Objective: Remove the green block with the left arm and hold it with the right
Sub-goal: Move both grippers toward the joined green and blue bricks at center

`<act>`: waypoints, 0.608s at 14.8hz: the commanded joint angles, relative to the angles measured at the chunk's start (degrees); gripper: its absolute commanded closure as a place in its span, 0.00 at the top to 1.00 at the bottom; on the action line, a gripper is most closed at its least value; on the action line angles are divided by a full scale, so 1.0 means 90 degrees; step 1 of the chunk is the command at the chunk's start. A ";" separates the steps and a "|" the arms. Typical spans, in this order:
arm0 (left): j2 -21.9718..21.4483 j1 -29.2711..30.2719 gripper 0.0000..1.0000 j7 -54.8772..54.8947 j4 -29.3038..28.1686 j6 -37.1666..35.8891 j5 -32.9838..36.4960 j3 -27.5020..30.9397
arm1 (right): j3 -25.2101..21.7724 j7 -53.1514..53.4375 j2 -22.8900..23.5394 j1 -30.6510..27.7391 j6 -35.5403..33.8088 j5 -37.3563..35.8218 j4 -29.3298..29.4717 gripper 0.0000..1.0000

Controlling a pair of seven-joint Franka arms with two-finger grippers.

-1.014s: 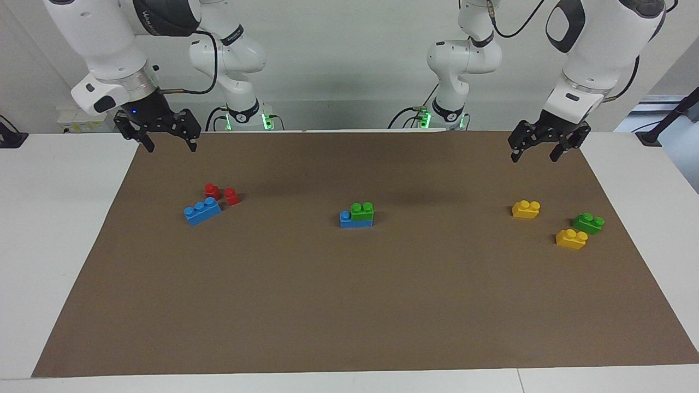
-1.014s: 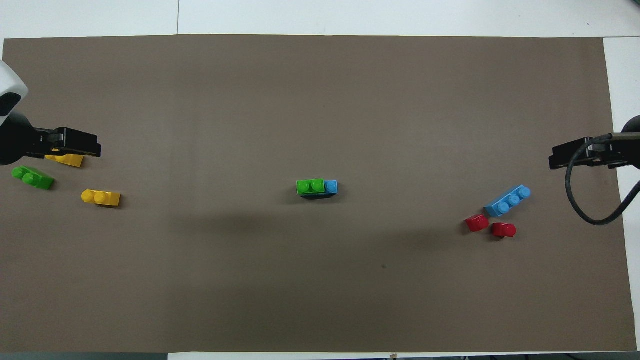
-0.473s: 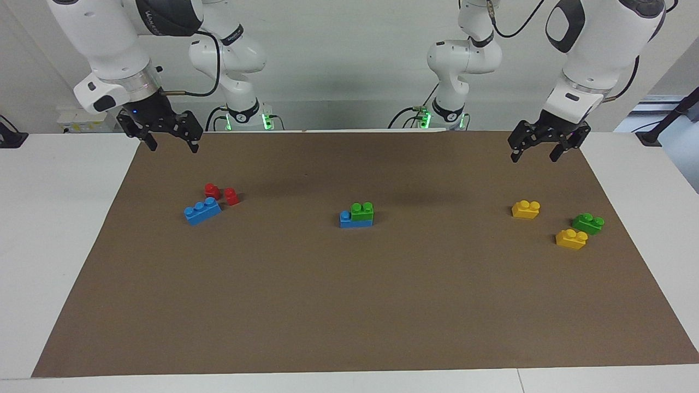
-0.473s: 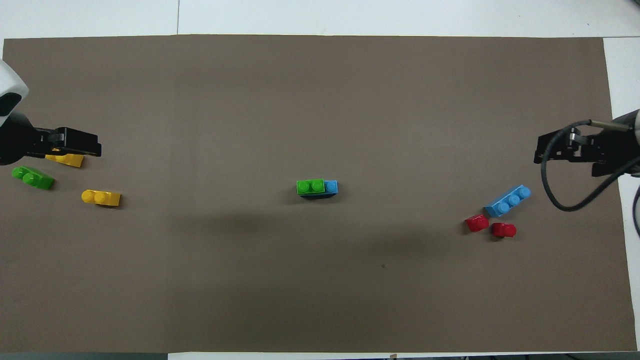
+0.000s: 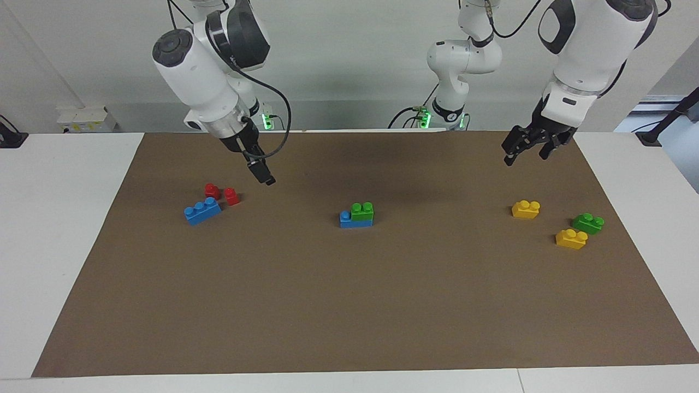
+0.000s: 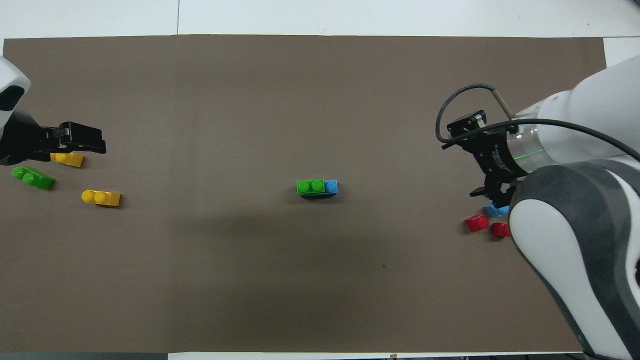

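The bright green block [image 5: 362, 212] sits on one end of a blue brick [image 5: 345, 219] in the middle of the brown mat; it also shows in the overhead view [image 6: 310, 186]. My right gripper [image 5: 265, 177] is open and empty in the air, over the mat beside the red pieces, between them and the stack; in the overhead view [image 6: 475, 157] its fingers stand wide apart. My left gripper [image 5: 524, 154] is open and empty, up over the mat at the left arm's end, above a yellow brick [image 6: 67, 159]; it also shows in the overhead view [image 6: 95, 145].
Two red pieces [image 5: 212, 190] [image 5: 232, 196] and a loose blue three-stud brick [image 5: 202, 210] lie at the right arm's end. Two yellow bricks [image 5: 526, 209] [image 5: 571, 239] and a darker green brick [image 5: 588, 223] lie at the left arm's end.
My right arm has swung from the mat's corner toward the middle and turned its wrist, and now covers part of the loose blue brick from above. My left gripper has shifted only slightly.
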 commanded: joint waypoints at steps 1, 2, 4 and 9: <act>-0.0537 -0.0506 1.00 -0.1926 -0.0906 0.0415 -0.0072 0.0026 | -0.0004 0.0737 0.0162 -0.0070 0.0742 0.0733 -0.0498 0.97; -0.0665 -0.0788 1.00 -0.2689 -0.1219 0.0648 -0.0072 0.0026 | -0.0004 0.0777 0.0221 0.0065 0.1045 0.0869 -0.0694 0.97; -0.0899 -0.1500 1.00 -0.4600 -0.1825 0.1088 -0.0072 0.0026 | -0.0004 0.0768 0.0435 0.0281 0.1689 0.1153 -0.0978 0.97; -0.0414 -0.2663 1.00 -0.8745 -0.2003 0.1948 -0.0072 0.0026 | -0.0004 0.0738 0.0962 0.0798 0.2833 0.1525 -0.1282 0.97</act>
